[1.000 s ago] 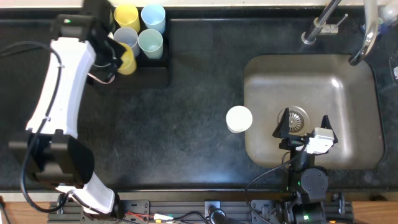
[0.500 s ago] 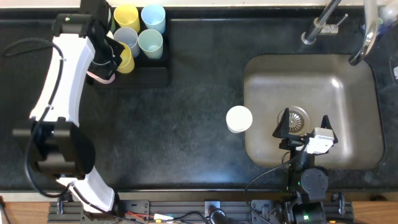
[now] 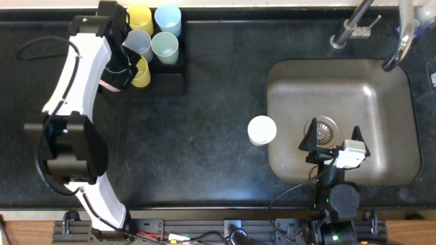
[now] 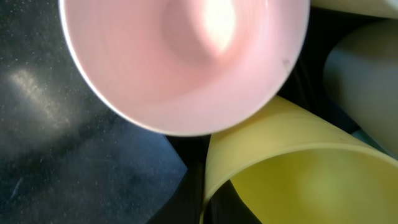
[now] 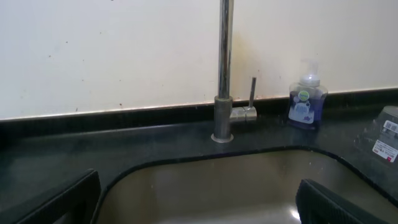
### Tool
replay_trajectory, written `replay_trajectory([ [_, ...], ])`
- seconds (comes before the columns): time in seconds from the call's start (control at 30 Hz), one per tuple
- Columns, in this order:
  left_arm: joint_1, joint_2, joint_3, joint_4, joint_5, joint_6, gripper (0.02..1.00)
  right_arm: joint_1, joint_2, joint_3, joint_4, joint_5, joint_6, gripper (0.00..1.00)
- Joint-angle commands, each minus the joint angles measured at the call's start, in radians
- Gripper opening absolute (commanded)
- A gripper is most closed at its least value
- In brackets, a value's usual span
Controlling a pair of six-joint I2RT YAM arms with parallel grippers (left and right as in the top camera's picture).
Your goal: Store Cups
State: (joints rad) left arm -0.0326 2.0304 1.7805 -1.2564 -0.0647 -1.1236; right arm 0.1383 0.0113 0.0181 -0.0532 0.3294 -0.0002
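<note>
Yellow plastic up front: tilted yellow cup [image 3: 142,72] at the front-left corner of the black rack [image 3: 170,82], jammed against the left gripper [image 3: 122,62], only its left side buried under the black gripper. Open or clamped on it? Can't tell. From the left wrist, same cup cropped at the edge, rim touching a pink cup [image 4: 186,56] with its mouth toward the lens, also cut off; no telling which slot. Seated behind in the rack: upright yellow cup [image 3: 138,15], blue cup [image 3: 167,17], pale grey cup [image 3: 139,41], teal cup [image 3: 164,46]. Lone white cup [image 3: 261,130] on the dark counter [image 3: 204,170], just beside the sink [image 3: 286,88]. Right gripper [image 3: 333,129] hanging over the sink, fingers spread wide apart.
</note>
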Motion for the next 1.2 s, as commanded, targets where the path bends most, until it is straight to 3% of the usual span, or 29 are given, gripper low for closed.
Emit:
replay_trajectory([
  [0.03, 0.001, 0.026, -0.001, 0.011, -0.012, -0.011, 0.069, 0.003, -0.007, -0.013, 0.005, 0.004, 0.0, 0.998],
  [0.4, 0.001, 0.044, -0.001, 0.018, -0.013, -0.011, 0.13, 0.003, -0.007, -0.013, 0.005, 0.004, 0.0, 0.998],
  [0.47, 0.001, 0.044, -0.001, 0.017, -0.013, -0.011, 0.364, 0.003, -0.007, -0.013, 0.005, 0.004, 0.0, 0.998],
  [0.53, 0.001, 0.044, -0.001, 0.018, -0.013, -0.01, 0.7, 0.003, -0.007, -0.013, 0.005, 0.004, 0.0, 0.998],
  [0.73, -0.002, 0.04, -0.001, 0.017, -0.012, -0.008, 0.998, 0.003, -0.007, -0.013, 0.005, 0.004, 0.0, 0.998],
  [1.0, -0.084, -0.081, -0.001, 0.017, -0.054, -0.003, 0.998, 0.003, -0.007, -0.013, 0.005, 0.004, 0.0, 0.996],
  [1.2, -0.232, -0.214, -0.001, 0.011, -0.159, 0.0, 0.998, 0.003, -0.007, -0.013, 0.005, 0.004, 0.0, 0.998],
])
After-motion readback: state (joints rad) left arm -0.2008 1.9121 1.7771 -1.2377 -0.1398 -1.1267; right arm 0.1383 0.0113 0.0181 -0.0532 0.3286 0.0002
